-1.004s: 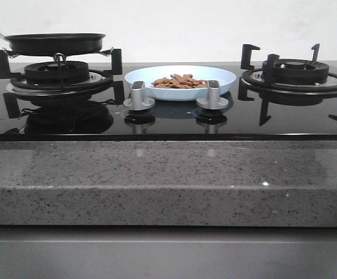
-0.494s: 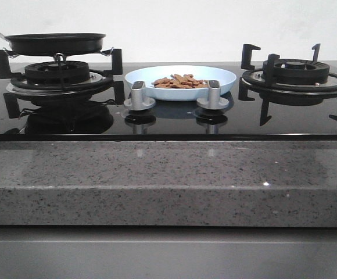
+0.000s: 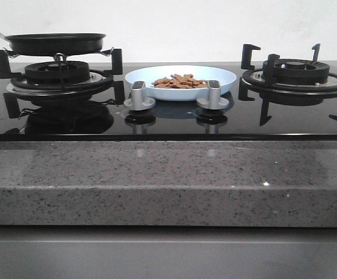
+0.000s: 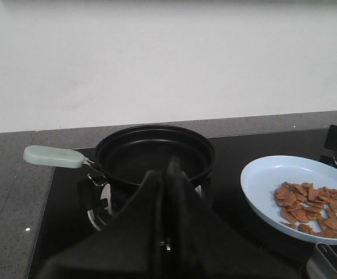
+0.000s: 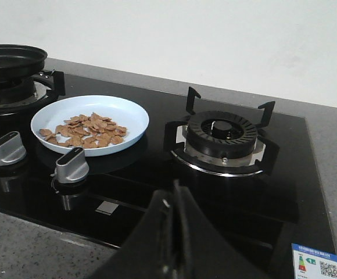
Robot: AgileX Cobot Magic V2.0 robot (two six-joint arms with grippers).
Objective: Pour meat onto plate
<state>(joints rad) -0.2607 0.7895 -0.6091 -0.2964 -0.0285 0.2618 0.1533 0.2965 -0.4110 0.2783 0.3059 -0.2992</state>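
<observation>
Black frying pan (image 3: 55, 43) on left burner (image 3: 58, 74); two silver knobs (image 3: 139, 96), apparently identical.

a plain white wall (image 3: 215, 26) rises behind a black glass cooktop (image 3: 168, 119) set into a grey speckled stone countertop (image 3: 168, 180), whose front edge fills the lower front view above a grey cabinet face (image 3: 168, 253). the glossy glass reflects the two black burner grates (image 3: 58, 72) (image 3: 296, 72) and two silver control knobs (image 3: 139, 96) (image 3: 212, 96) in even, diffuse light. a small energy label sticker (image 5: 315, 261) sits on the glass corner, visible in the right wrist view.
</observation>
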